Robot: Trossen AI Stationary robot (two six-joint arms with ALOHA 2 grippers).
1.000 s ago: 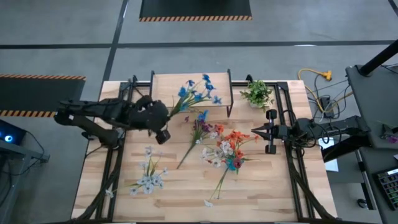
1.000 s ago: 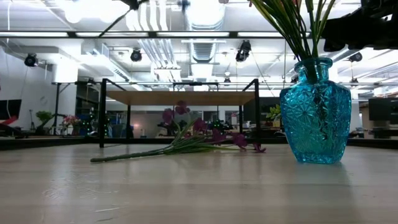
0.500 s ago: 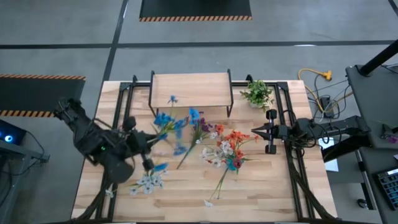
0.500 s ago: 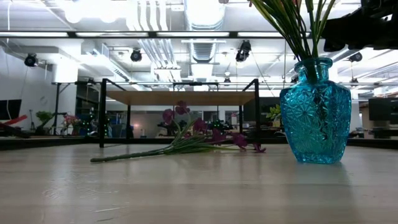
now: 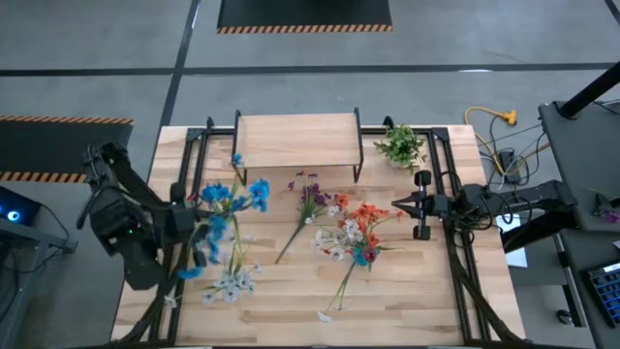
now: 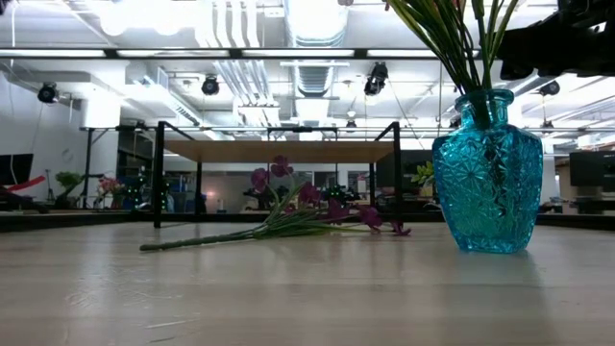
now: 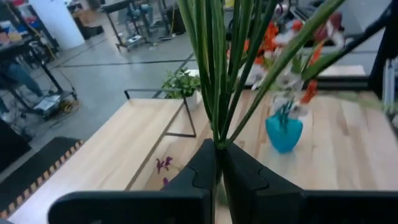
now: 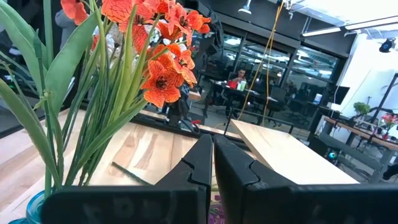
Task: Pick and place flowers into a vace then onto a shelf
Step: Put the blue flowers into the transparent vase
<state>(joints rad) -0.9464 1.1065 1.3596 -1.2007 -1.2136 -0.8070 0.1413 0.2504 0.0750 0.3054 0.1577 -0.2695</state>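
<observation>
Blue flowers (image 5: 225, 206) clenched in left gripper (image 7: 219, 163), above table's left side, right gripper (image 8: 212, 158) closed.

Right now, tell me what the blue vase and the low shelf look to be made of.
The faceted turquoise vase looks like pressed glass: translucent, glossy, with a cut starburst pattern and stems showing through its neck. Clear plastic cannot be ruled out. The low rectangular shelf appears to have a pale, matte wood plank top with visible grain, on thin black legs that look like painted metal.
</observation>
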